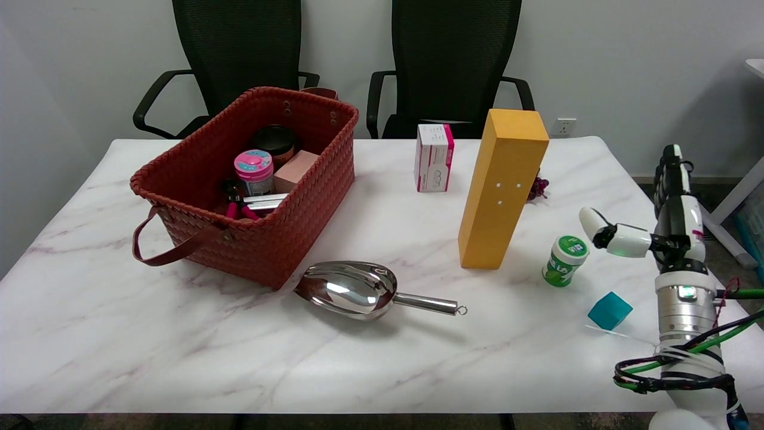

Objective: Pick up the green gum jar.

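Observation:
The green gum jar (563, 261) with a white lid stands upright on the marble table, just right of the tall yellow block (501, 187). My right hand (658, 215) hovers to the right of the jar, raised above the table, fingers pointing forward and the thumb stretched out toward the jar. The thumb tip is near the jar's lid but apart from it. The hand is open and holds nothing.
A teal cube (609, 310) lies in front of the jar, close to my forearm (683, 316). A steel scoop (364, 291) rests mid-table. A red woven basket (197, 239) with several items stands at left. A pink-and-white box (434, 157) and a small dark purple thing (538, 187) sit behind the block.

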Controlling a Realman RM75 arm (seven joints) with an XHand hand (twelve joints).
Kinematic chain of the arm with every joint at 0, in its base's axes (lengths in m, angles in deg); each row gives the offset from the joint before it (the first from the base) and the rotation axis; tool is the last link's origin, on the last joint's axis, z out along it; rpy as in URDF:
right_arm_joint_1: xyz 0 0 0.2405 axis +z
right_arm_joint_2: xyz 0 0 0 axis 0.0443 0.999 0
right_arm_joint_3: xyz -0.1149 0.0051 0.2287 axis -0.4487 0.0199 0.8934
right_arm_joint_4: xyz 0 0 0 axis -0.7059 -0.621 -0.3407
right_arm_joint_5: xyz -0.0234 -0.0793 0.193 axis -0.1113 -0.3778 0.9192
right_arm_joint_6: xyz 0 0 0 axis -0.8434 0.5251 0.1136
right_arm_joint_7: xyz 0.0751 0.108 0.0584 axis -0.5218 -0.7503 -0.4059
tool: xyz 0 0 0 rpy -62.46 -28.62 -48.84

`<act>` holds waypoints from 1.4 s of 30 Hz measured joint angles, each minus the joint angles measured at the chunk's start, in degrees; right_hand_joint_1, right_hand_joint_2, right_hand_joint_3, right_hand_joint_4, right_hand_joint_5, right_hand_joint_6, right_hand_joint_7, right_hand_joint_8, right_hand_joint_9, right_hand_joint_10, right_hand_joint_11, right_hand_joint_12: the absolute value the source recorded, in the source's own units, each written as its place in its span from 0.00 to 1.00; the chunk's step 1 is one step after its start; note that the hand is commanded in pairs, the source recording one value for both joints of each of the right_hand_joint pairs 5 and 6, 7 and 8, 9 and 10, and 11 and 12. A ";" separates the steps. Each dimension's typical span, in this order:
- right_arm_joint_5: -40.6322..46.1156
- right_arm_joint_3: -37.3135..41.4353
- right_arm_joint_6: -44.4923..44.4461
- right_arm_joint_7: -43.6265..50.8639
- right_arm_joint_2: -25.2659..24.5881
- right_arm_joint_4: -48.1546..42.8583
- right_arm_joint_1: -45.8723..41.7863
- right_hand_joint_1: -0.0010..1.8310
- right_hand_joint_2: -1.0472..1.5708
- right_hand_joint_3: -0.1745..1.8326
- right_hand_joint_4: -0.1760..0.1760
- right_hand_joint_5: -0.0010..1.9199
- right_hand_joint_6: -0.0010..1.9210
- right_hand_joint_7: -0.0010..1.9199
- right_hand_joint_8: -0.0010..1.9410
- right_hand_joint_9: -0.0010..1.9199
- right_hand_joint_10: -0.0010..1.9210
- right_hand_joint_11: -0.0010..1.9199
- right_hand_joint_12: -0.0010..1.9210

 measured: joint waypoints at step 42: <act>5.43 -10.11 2.30 1.36 0.92 2.24 0.95 0.69 0.45 0.62 0.50 0.00 0.00 0.02 0.02 0.03 0.03 0.00 0.00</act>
